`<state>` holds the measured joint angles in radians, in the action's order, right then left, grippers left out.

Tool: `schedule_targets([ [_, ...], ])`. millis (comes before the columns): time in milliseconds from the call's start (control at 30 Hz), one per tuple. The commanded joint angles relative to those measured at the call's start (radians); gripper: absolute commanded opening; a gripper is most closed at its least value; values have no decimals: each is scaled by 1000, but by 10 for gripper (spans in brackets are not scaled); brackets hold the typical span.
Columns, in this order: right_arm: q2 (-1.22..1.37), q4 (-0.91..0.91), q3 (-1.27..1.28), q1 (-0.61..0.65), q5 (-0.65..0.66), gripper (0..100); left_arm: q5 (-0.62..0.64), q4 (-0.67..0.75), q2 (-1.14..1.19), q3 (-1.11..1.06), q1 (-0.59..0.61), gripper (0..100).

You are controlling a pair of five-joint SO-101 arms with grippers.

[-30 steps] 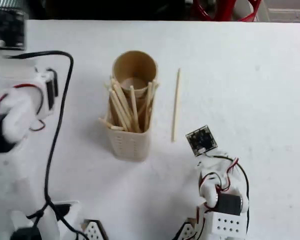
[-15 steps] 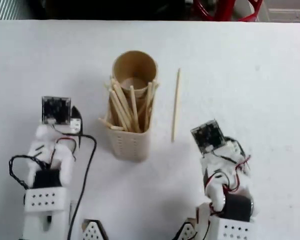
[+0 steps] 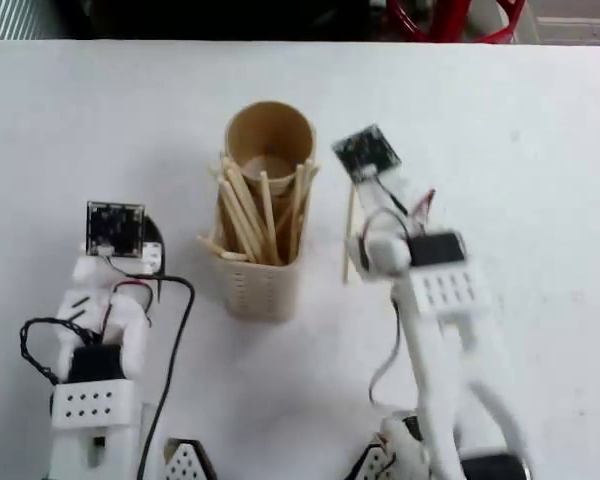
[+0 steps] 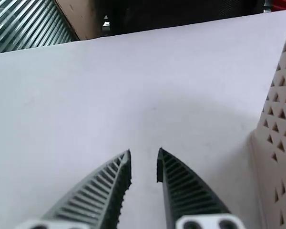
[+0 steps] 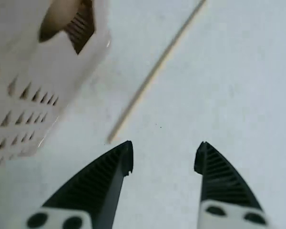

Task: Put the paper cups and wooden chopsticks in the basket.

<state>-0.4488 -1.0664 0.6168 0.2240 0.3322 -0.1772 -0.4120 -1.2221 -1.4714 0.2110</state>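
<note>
Retrieval of the one loose chopstick looks to be the step in hand: the basket at mid-table already holds a paper cup and a bundle of sticks, while this one lies flat on the table just right of the basket. The right gripper hangs above its near end, jaws spread wide and empty, so the next move likely calls for centring across the stick and lowering before closing. The left gripper sits left of the basket, jaws a narrow slit apart, holding nothing.
</note>
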Motion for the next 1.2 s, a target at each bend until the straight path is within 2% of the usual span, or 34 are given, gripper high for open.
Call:
schedule_targets([
  [0,202,81,-123,15,-117,219,-9,25,-27,8,12,110],
  [133,400,128,-207,22,-206,219,-9,25,-27,5,12,110],
  [400,705,150,-365,62,-215,219,-9,25,-27,5,7,110],
  [667,834,104,-430,48,-215,196,-9,25,-27,5,10,110],
  [900,839,-15,-442,-50,-204,35,-9,25,-27,5,10,110],
  [1033,832,-61,-437,-128,-198,26,-9,25,-27,5,10,110],
  [1167,832,-108,-431,-199,-115,17,-9,25,-27,5,10,110],
])
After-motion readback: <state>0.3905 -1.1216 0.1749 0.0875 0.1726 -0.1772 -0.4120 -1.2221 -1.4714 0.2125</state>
